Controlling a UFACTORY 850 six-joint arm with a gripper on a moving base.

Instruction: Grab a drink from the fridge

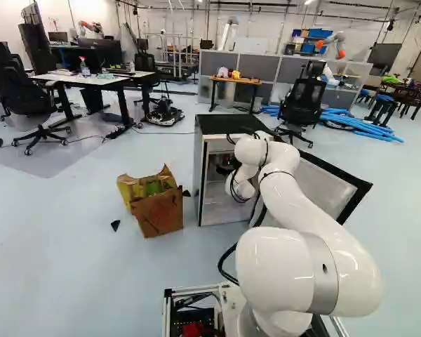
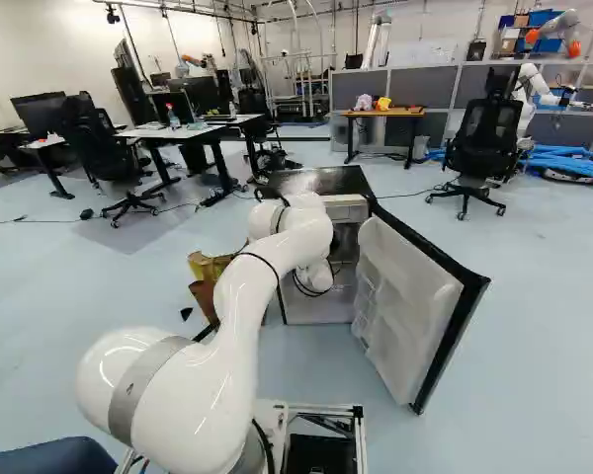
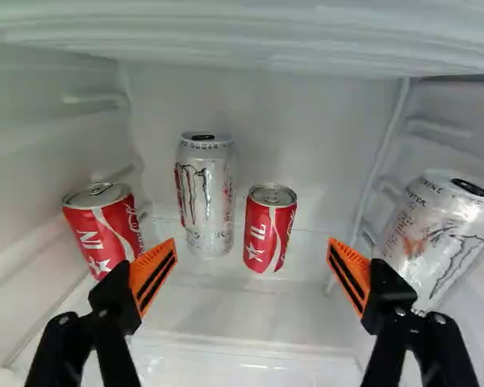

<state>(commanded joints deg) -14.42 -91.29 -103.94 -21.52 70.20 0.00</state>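
Observation:
The gripper, at the end of my arm, reaches into the fridge (image 1: 220,125); in the left base view its dark body (image 1: 226,166) shows at the opening. In the wrist view the gripper (image 3: 252,276) stands wide open with nothing between its pads. Ahead of it, inside the fridge, are a small red can (image 3: 269,227) and a tall silver can (image 3: 206,193). Another red can (image 3: 105,230) stands beside the finger on one side, and a second silver can (image 3: 440,235) is beside the other finger, partly hidden by it. All touch neither pad visibly.
The fridge door (image 2: 405,306) stands open to the right of the arm. A torn cardboard box (image 1: 158,213) sits on the floor left of the fridge. Beyond are an office chair (image 1: 303,105), a small wooden table (image 1: 236,81) and another robot (image 2: 524,104).

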